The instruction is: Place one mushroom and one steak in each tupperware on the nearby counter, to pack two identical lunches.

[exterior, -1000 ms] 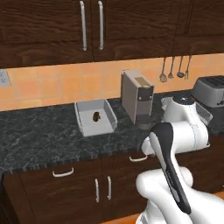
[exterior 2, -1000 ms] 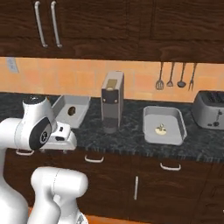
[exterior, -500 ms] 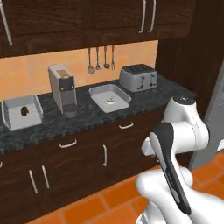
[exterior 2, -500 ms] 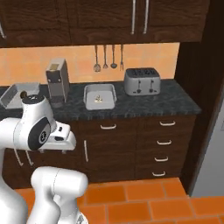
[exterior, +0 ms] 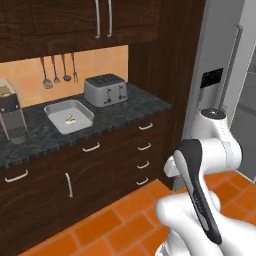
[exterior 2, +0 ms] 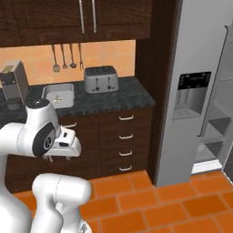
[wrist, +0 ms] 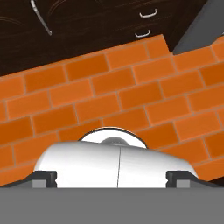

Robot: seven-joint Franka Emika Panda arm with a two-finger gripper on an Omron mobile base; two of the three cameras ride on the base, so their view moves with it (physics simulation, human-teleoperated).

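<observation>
A light-grey tupperware [exterior: 51, 111] [exterior 2: 68, 89] stands on the dark counter [exterior: 135, 106] [exterior 2: 127, 94], left of the toaster. A small tan mushroom [exterior: 69, 119] [exterior 2: 57, 97] lies inside it. The steak is out of view. My gripper [wrist: 111, 177] [exterior 2: 68, 146] is open, held low and close to my body, well away from the counter. It points down at the orange floor tiles with nothing between its fingertips [wrist: 43, 178].
A silver toaster [exterior: 104, 90] [exterior 2: 101, 78] and a coffee machine [exterior: 10, 112] [exterior 2: 13, 84] stand on the counter. Utensils [exterior: 57, 70] hang on the wall. A tall grey fridge [exterior: 225, 90] [exterior 2: 198, 91] rises at the right, its shelves [exterior 2: 214, 136] showing. Orange floor [exterior 2: 150, 200] lies ahead.
The base has swung to the right, so the whole scene slid left. The tupperware beside the coffee machine's left left the picture and the fridge came in. The gripper stayed open.
</observation>
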